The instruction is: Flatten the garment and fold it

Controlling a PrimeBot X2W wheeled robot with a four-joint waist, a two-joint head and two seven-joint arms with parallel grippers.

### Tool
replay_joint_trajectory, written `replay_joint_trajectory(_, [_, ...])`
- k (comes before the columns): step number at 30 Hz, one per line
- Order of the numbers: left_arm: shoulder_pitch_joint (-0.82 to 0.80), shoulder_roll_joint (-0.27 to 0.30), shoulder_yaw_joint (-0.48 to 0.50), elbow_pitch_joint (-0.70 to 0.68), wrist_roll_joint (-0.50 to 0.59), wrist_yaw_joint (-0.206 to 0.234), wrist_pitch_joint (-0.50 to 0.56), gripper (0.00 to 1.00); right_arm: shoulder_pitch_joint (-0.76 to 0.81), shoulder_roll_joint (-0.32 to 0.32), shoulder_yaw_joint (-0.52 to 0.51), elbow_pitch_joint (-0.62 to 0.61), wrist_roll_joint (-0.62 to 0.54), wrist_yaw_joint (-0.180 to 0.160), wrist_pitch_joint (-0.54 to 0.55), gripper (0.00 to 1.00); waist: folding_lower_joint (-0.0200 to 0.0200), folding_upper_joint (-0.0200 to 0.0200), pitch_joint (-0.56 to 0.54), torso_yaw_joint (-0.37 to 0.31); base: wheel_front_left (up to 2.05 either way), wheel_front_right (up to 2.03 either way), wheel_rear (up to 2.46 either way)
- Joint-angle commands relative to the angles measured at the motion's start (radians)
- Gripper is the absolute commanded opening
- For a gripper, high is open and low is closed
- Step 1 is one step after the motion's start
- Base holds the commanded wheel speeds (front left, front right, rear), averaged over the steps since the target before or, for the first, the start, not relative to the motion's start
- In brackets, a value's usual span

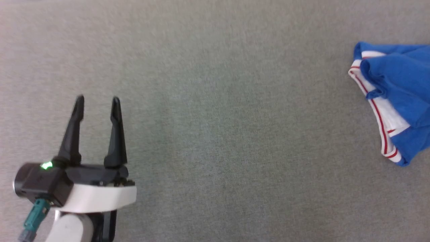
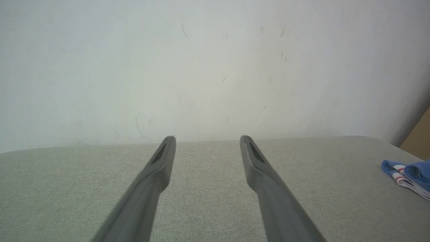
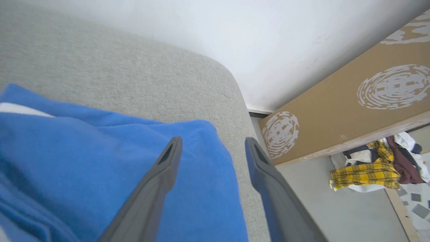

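Two pincers, both spread wide, and neither has anything in it. Our left pincer (image 1: 97,101) hangs over bare grey cloth at the lower left of the head view, fingers pointing up the picture with clear space between them. The garment (image 1: 399,77) sits well apart from it, at the far right edge of that view: a bunched blue heap with a white, red-striped sleeve edge turned towards us. Part of it runs out of the picture.

Over to the right wrist view. The right pincer (image 3: 214,143) hovers just above the blue fabric, jaws apart. One finger sits over the cloth, the other over the rounded corner of the counter (image 3: 141,77). Past that corner we see the floor (image 3: 322,208), a cardboard box (image 3: 342,111) and a pile of clothes (image 3: 373,168).

We judge that flattening is hardly begun, since the shirt lies crumpled with folds over folds. It also sits close to the counter's corner, so a careless tug could send it over the side. The next move calls for a firm pinch on a clear edge, a sleeve or the hem. Then comes a pull towards the open middle, where the left pincer can reach the other side and the two can draw it flat.
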Motion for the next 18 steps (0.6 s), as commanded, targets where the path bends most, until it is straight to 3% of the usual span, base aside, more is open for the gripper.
replay_joint_trajectory(1, [0.020,-0.009,0.007,0.009,0.003,-0.009,-0.005,1.00,0.024,0.022,0.005,-0.017,0.015,-0.001,-0.015,1.00,0.0001,0.0000,-0.078,0.025,0.00,0.00,0.00])
replay_joint_trajectory(18, [0.164,-0.100,0.056,0.096,0.054,-0.042,-0.005,1.00,0.319,0.313,0.060,-0.353,0.060,-0.001,-0.207,1.00,0.0001,0.0000,-0.298,0.101,0.00,0.00,0.00])
